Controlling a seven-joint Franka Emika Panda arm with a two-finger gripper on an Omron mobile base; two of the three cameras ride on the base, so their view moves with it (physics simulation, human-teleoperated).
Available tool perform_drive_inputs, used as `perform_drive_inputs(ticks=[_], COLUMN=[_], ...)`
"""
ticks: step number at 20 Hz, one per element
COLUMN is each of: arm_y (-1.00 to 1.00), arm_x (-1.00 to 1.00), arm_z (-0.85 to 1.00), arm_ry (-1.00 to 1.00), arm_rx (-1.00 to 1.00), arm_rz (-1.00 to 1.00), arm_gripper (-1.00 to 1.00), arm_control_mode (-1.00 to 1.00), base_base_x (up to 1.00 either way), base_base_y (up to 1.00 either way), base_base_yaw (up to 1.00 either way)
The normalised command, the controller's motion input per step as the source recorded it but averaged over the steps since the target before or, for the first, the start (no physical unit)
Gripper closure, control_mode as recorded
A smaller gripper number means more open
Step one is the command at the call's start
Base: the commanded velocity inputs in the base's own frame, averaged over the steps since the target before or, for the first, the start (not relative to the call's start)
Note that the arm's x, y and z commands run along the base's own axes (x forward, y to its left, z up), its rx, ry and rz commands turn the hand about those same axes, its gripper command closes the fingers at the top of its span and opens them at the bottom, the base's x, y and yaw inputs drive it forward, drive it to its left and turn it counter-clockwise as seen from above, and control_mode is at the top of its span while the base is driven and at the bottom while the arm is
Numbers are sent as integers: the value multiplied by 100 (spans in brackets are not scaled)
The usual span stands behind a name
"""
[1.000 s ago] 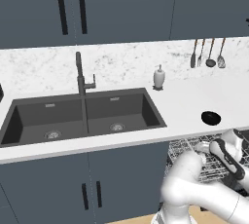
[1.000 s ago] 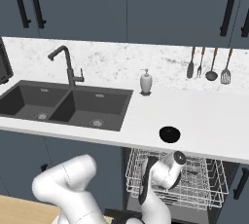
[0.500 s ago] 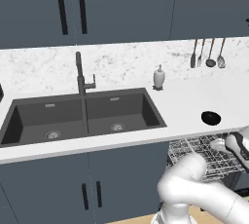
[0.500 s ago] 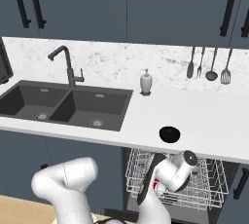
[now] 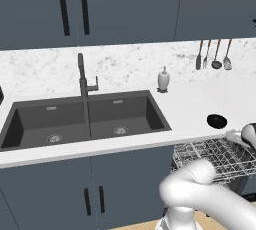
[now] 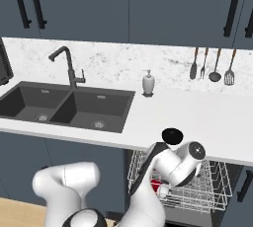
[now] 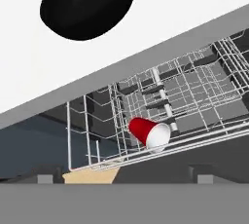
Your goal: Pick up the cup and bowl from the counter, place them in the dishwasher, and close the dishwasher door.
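Hand view: the red cup (image 7: 150,133) lies on its side in the dishwasher (image 7: 160,111) rack, and beyond it the black bowl (image 7: 87,4) waits on the counter (image 7: 29,72). The gripper stands wide open and empty. A careless reach could shove the bowl instead of straddling its rim.

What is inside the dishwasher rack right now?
A red cup lies on its side in the dishwasher's wire rack. In the right base view the arm covers part of the rack, so that stretch stays unseen.
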Motion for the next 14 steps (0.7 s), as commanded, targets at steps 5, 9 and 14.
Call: perform_drive_inputs(ticks=[5, 9, 14], arm_y=[0, 7, 0], arm_x=[20, 69, 79], arm_z=[67, 24, 23], arm_ry=[-12, 3, 13], arm_rx=[-3, -10, -4], arm_rz=[-29, -40, -34], arm_gripper=[-100, -100, -100], arm_control_mode=[-100, -100, -100], base_base_x=[0, 0, 0], base_base_y=[0, 0, 0], base_base_yaw=[0, 0, 0])
